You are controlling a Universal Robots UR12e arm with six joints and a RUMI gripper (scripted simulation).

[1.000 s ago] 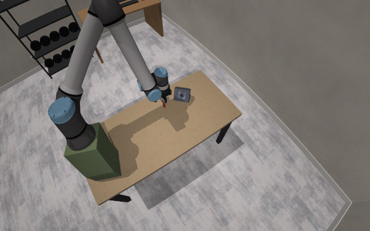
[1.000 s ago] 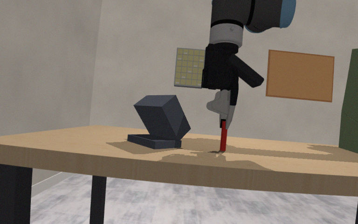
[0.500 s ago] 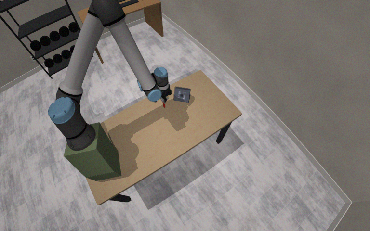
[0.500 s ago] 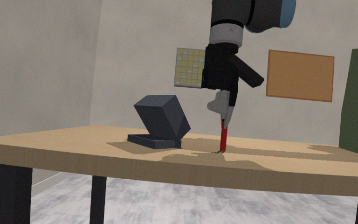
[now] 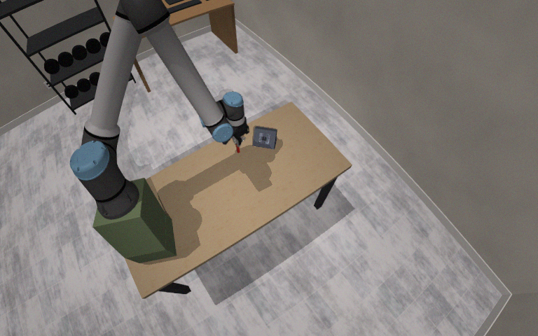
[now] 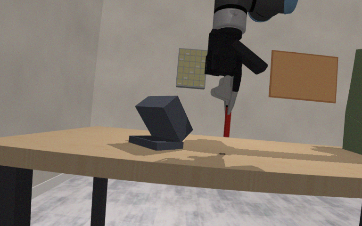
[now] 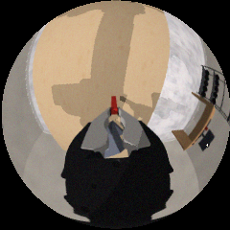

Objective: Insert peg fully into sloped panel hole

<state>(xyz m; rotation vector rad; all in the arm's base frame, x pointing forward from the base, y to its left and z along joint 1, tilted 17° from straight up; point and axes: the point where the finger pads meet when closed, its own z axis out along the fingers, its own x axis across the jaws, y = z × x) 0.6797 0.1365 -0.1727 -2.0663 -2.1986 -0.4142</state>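
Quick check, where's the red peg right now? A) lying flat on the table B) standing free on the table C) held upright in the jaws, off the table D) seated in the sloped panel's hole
C: the gripper clamps the peg by its top; it hangs upright, beside the sloped panel.

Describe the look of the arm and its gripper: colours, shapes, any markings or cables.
The arm has thick, pale grey tube links, dark grey rounded joint housings and round blue joint caps. It stands on a green block pedestal. The gripper has a boxy black body with a black stub angled off one side, and two light grey tapering fingers. No cables or markings show.
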